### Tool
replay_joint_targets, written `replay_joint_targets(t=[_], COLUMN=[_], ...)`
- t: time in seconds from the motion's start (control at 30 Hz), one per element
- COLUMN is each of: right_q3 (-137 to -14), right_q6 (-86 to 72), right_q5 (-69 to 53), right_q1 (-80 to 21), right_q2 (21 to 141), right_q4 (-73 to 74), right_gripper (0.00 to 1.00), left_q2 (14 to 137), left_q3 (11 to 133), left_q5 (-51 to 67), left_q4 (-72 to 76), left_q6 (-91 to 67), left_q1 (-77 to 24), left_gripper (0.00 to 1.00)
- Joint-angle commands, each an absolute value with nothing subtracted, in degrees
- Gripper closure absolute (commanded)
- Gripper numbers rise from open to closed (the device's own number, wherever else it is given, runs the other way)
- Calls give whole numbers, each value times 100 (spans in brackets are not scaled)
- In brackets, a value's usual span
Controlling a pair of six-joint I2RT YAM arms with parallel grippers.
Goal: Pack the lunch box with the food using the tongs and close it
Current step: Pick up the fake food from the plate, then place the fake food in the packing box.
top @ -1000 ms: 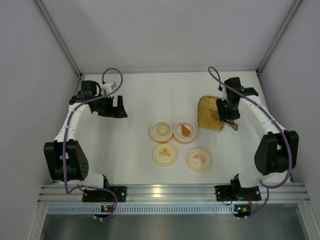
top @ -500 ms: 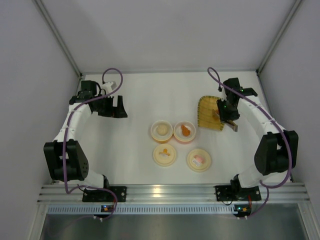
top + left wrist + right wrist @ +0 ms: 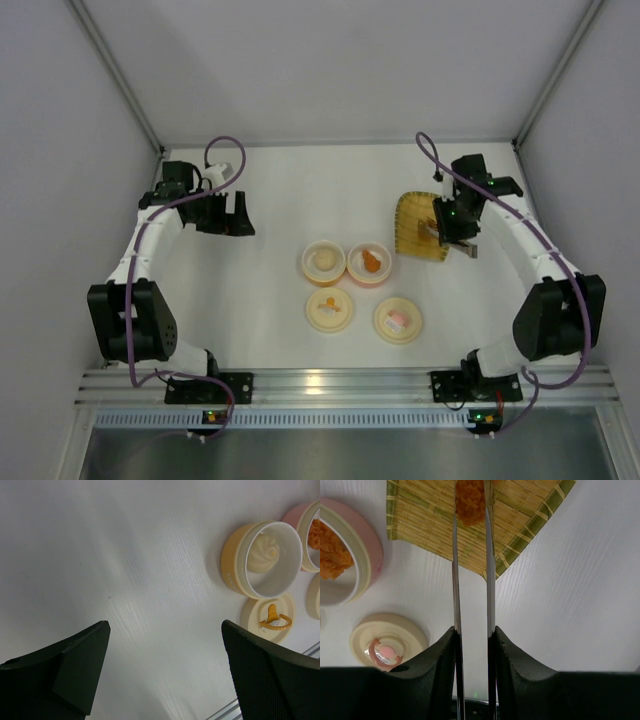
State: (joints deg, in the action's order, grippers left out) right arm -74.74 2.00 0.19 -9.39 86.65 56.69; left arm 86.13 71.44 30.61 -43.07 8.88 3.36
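Observation:
The lunch box is two open tubs mid-table: a cream-yellow tub (image 3: 323, 261) (image 3: 235, 567) holding a whitish ball (image 3: 265, 555), and a pink tub (image 3: 369, 263) (image 3: 371, 555) holding orange food (image 3: 372, 261). Their lids (image 3: 329, 308) (image 3: 397, 320) lie in front of them. My right gripper (image 3: 453, 230) (image 3: 473, 635) is shut on the grey tongs (image 3: 455, 580). The tong tips pinch an orange-tan chunk (image 3: 470, 500) over the yellow ribbed tray (image 3: 415, 225) (image 3: 525, 510). My left gripper (image 3: 232, 215) (image 3: 165, 630) hangs open over bare table at the far left.
White walls close in the table at the back and on both sides. An aluminium rail (image 3: 340, 382) runs along the near edge. In the right wrist view one lid (image 3: 387, 640) lies just left of my right fingers.
My right gripper has squeezed the tongs narrower, so their arms now press on the orange chunk. The left arm has not moved.

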Motion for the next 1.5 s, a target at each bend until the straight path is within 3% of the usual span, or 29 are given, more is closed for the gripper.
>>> replay_joint_targets(t=[0.0,0.43,0.83,1.47], right_q3=[-7813,-7902,-7673,-7005], right_q6=[466,1160,923,967], right_q5=[-413,-2758,-3321,-3445], right_q1=[-1037,-1239,-1872,-1872], right_q2=[8087,7559,7638,7919], right_q4=[5818,6240,6161,5924], right_gripper=[100,100,100,100], left_q2=[8446,8534,8508,8490], left_q3=[7233,7295,7269,7233], left_q5=[3094,3146,3085,3015], left_q4=[-4104,-4096,-4148,-4245], left_q6=[923,870,914,1019], left_q1=[352,352,343,352], left_gripper=[2,2,2,2])
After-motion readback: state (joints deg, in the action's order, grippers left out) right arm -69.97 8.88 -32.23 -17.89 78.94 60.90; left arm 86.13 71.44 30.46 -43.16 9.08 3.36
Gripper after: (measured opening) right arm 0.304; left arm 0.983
